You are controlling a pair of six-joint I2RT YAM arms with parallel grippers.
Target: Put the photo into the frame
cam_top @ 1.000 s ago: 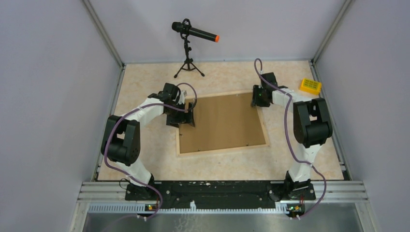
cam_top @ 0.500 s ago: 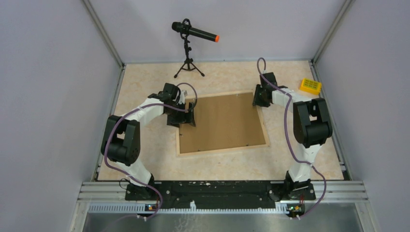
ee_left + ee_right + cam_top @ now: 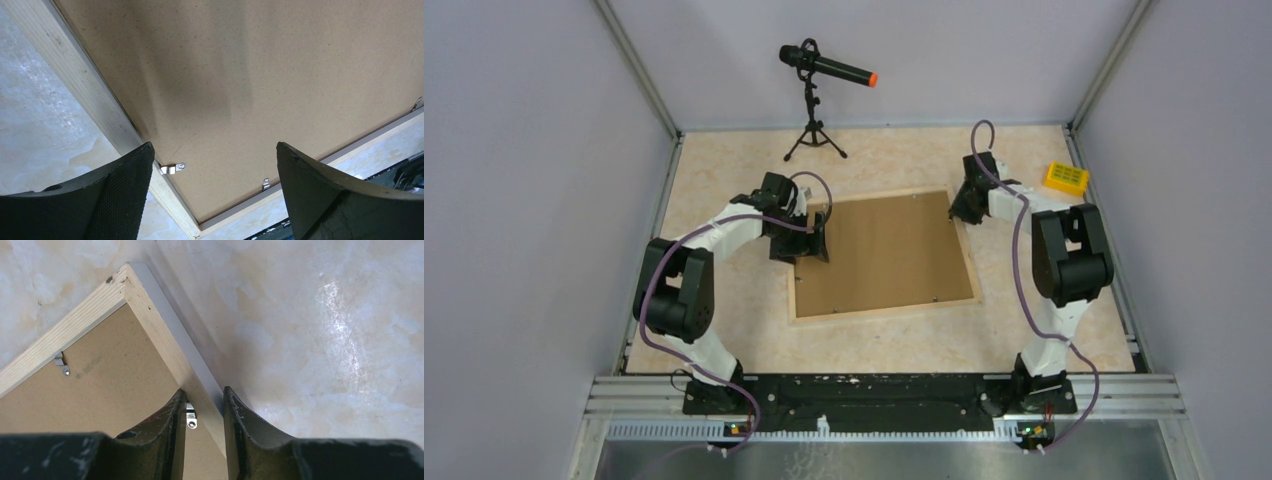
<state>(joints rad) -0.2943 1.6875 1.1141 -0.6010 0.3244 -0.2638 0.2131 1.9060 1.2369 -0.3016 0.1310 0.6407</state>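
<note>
The pale wood frame lies face down on the table with a plain brown backing board in it. The photo is hidden. My left gripper is open and empty over the frame's left rail, its jaws wide apart above the backing board and a metal clip. My right gripper is at the frame's far right corner. In the right wrist view it is closed on the right rail, one finger inside by a clip, the other outside.
A black microphone on a tripod stands at the back centre. A yellow block lies at the back right. Grey walls close in the table on the left, back and right.
My right wrist has turned and its fingers shifted slightly right at the frame's far right corner, and its cable loop swung to the right. The left arm has not moved.
</note>
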